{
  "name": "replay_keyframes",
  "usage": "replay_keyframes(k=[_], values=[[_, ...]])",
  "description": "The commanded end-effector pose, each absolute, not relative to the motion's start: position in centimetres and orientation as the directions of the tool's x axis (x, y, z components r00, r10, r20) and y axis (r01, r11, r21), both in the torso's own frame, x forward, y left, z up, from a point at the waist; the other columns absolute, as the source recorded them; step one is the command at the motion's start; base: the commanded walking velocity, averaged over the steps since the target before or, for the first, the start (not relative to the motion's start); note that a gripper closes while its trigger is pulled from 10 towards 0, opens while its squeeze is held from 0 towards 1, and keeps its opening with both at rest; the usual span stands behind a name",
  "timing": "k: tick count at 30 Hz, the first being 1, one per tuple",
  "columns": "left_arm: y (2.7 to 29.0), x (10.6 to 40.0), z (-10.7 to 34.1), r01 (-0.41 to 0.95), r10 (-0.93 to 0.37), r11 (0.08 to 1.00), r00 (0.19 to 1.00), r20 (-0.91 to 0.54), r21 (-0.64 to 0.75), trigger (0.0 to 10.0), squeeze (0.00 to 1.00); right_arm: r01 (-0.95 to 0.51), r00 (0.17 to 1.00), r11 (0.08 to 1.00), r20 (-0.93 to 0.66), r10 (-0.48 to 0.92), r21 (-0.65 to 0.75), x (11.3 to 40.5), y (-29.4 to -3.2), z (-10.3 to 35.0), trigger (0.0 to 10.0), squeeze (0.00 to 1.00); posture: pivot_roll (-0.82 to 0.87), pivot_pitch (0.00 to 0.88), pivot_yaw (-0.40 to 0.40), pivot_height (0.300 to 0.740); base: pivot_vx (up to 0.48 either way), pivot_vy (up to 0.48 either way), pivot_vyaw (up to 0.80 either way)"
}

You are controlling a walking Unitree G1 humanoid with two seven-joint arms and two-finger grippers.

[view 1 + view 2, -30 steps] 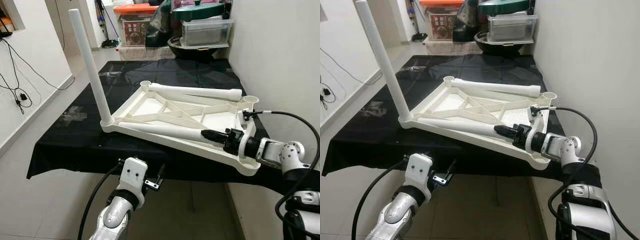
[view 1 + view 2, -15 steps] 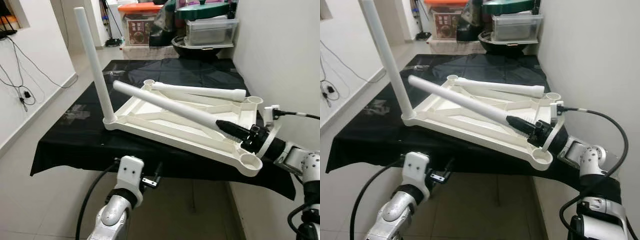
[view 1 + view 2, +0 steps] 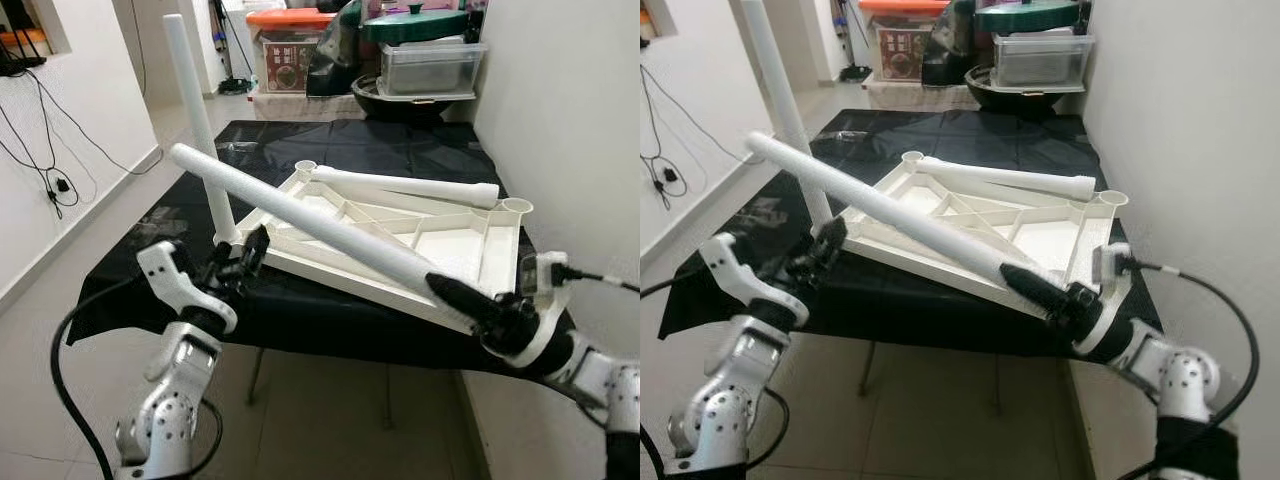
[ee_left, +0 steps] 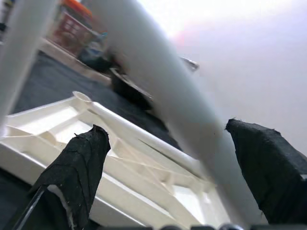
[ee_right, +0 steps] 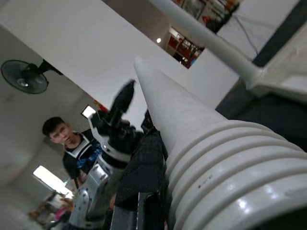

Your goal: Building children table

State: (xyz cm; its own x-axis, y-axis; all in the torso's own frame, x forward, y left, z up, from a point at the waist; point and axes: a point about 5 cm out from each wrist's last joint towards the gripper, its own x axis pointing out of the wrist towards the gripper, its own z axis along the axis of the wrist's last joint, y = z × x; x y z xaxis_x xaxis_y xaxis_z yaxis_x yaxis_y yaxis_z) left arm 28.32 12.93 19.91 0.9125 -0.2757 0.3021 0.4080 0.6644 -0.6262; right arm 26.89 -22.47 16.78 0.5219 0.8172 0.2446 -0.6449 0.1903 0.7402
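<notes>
Item 1: white plastic tabletop [image 3: 455,235], ribbed underside up, lay on the black-draped table [image 3: 400,150] near its front edge. One long white round leg [image 3: 195,110] stood upright in the near-left corner socket; a second white leg [image 3: 410,186] lay loose across the far side of the top.

Item 2: third white tube leg [image 3: 300,220], threaded at its near end. Your right gripper [image 3: 455,297] had it pinched at that end, the tube slanting up and leftward above the tabletop.

Item 3: your left gripper [image 3: 245,258] was raised just under the lifted leg's middle. Its black fingers [image 4: 79,165] were spread, one on each side of the tube, not pressed on it.

Step in hand, as judged: carrying the third leg toward a socket. The near-right corner socket [image 3: 530,275] looked vacant. Your next move probably called for steadying the tube with the left, swinging it upright, seating the thread squarely and turning. A tilted start might cross-thread or shift the top.
</notes>
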Motion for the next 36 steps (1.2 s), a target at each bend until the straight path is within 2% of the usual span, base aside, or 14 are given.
replay_keyframes(k=[1,5,7,18,24,25,26,27,36], values=[[12.8,28.0,19.5,0.413,-0.291,0.638,0.911,0.293,-0.65,10.0,0.0,-0.673,0.481,0.138,0.289,0.828,0.726,26.6,-21.8,17.4,0.0,0.0,-0.02,0.0,0.015,0.74,0.0,0.0,0.0],[12.2,27.2,19.6,0.492,-0.377,0.573,0.868,0.322,-0.655,10.0,0.0,-0.664,0.461,0.127,0.269,0.846,0.737,26.0,-21.0,16.9,0.0,0.0,-0.02,0.0,0.017,0.74,0.0,0.0,0.0],[12.1,27.2,19.6,0.492,-0.386,0.569,0.867,0.315,-0.659,10.0,0.0,-0.668,0.454,0.116,0.279,0.846,0.735,25.8,-20.8,17.0,0.0,0.0,-0.02,0.0,0.017,0.74,0.0,0.0,0.0],[13.1,27.8,19.8,0.473,-0.353,0.509,0.877,0.326,-0.719,10.0,0.0,-0.662,0.403,0.063,0.284,0.87,0.746,24.5,-19.9,16.5,0.0,0.0,-0.02,0.0,0.02,0.74,0.0,0.0,0.0],[13.5,27.6,20.6,0.513,-0.342,0.365,0.85,0.4,-0.777,10.0,0.0,-0.654,0.387,0.04,0.288,0.876,0.756,24.2,-19.1,16.2,0.0,0.0,-0.02,0.0,0.019,0.74,0.0,0.0,0.0],[13.5,27.6,20.6,0.513,-0.342,0.365,0.85,0.4,-0.777,10.0,0.0,-0.654,0.387,0.04,0.288,0.876,0.756,24.2,-19.1,16.2,0.0,0.0,-0.02,0.0,0.019,0.74,0.0,0.0,0.0],[13.6,27.4,20.8,0.527,-0.341,0.339,0.841,0.42,-0.779,3.6,0.0,-0.652,0.386,0.038,0.288,0.876,0.757,24.2,-19.0,16.2,0.0,0.0,-0.02,0.0,0.018,0.74,0.0,0.0,0.0],[13.7,27.2,21.0,0.539,-0.341,0.315,0.833,0.437,-0.782,0.0,0.0,-0.652,0.384,0.036,0.289,0.877,0.757,24.2,-19.0,16.2,0.0,0.0,-0.02,0.0,0.017,0.74,0.0,0.0,0.0],[13.9,26.9,21.2,0.562,-0.352,0.289,0.815,0.46,-0.775,0.0,0.0,-0.637,0.376,0.046,0.258,0.89,0.77,23.9,-18.6,15.4,0.0,0.0,-0.01,0.0,0.012,0.74,0.0,0.0,0.0]])
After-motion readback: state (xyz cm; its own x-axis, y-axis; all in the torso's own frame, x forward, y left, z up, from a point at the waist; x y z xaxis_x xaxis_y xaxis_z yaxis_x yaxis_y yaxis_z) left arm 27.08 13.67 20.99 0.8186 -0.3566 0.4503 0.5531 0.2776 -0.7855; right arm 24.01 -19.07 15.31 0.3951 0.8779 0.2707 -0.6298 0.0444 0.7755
